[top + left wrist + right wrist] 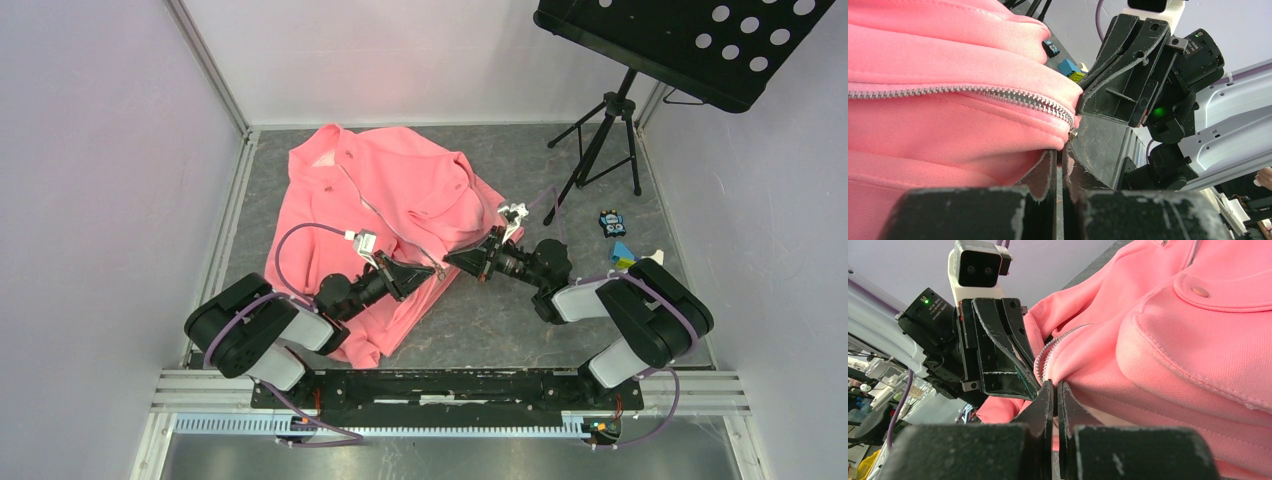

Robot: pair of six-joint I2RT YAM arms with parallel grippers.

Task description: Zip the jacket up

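One grey table (500, 320) carries everything, walled on three sides. One jacket (390, 190), coral-pink, lies spread over its left and middle part with the collar at the far end. The jacket's left side runs close along the left wall's rail, and its far end lies near the back wall. Two arms reach in from the jacket's near side and meet tip to tip at its near right hem, where the pale zipper (385, 215) ends. The left gripper (432, 272) lies over the jacket's near corner, and the right gripper (452, 260) comes from bare tabletop on the jacket's right. In the wrist views each has its fingers pressed together, pinching the hem on either side of the zipper's (973, 92) lower end. Whether the teeth are meshed I cannot tell. One black music stand (600, 130) is to the jacket's right, its nearest tripod foot just off the jacket's right side and its perforated desk overhanging the far right corner. Four small blocks lie further right of the jacket, past the tripod: a dark one (611, 222), a blue one (624, 251) and a yellow-green one (626, 265) touching it, and a cream one, beside the right arm's elbow. Grey tabletop shows along the jacket's near and right sides.
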